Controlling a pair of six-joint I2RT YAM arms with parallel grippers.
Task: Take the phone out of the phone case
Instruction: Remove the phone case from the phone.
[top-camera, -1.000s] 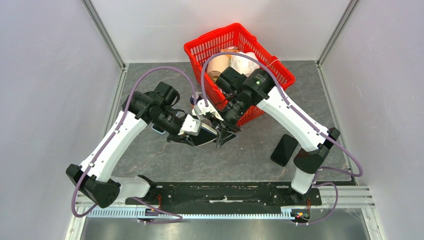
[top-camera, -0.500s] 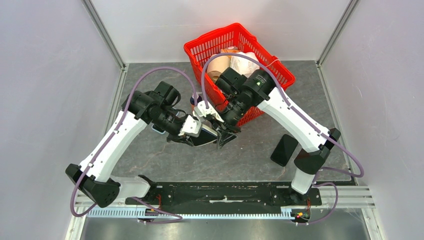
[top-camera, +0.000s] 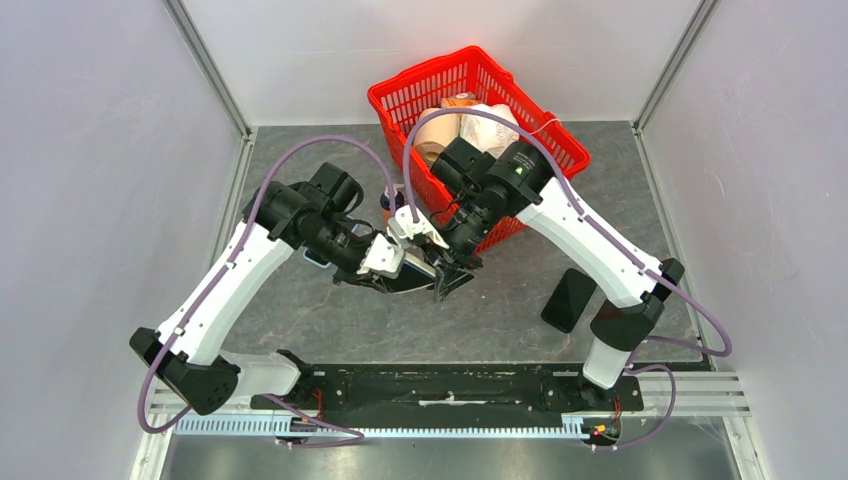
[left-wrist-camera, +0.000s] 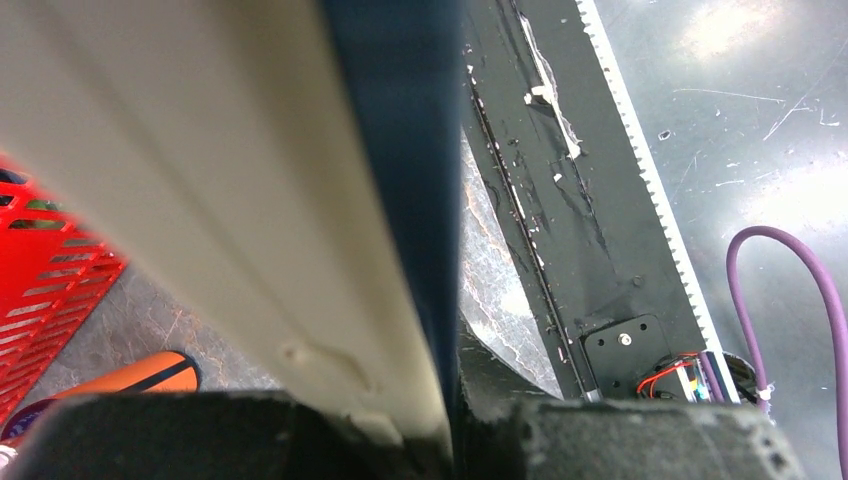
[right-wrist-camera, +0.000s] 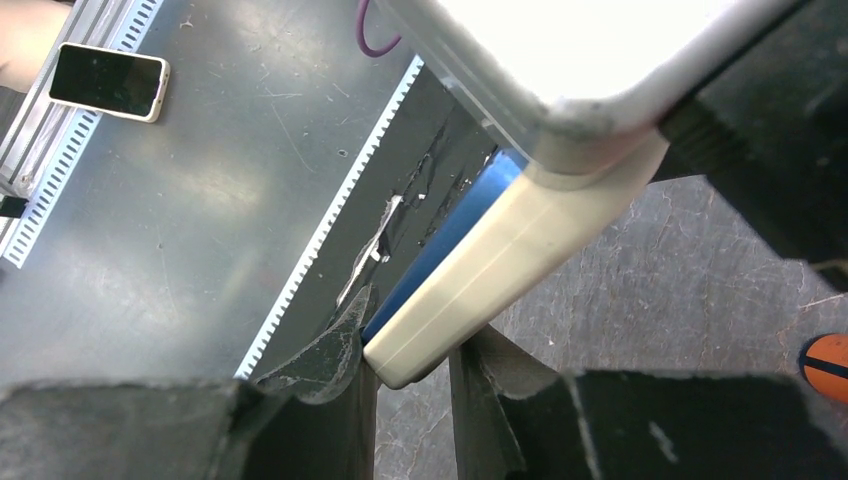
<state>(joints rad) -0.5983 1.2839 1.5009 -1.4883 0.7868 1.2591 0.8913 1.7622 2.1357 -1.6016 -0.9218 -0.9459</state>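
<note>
A phone with a blue edge (left-wrist-camera: 400, 150) sits in a cream case (left-wrist-camera: 200, 150). My left gripper (top-camera: 395, 270) is shut on one end of it and holds it above the table's middle, the case on one finger and the blue edge on the other. My right gripper (top-camera: 445, 280) meets it from the right. In the right wrist view the case's corner (right-wrist-camera: 500, 270) and the blue phone edge (right-wrist-camera: 450, 235) sit between my right fingers (right-wrist-camera: 340, 370), which press on both sides. The phone is inside the case.
A red basket (top-camera: 480, 90) holding bags stands behind the right arm. A dark phone (top-camera: 568, 298) lies on the mat at the right. An orange object (left-wrist-camera: 130, 375) lies on the mat near the basket. Another phone (right-wrist-camera: 108, 80) lies on the metal surface beyond the toothed rail (right-wrist-camera: 330, 220).
Both grippers, joined on the cased phone, have stayed almost still. The grips look the same.
</note>
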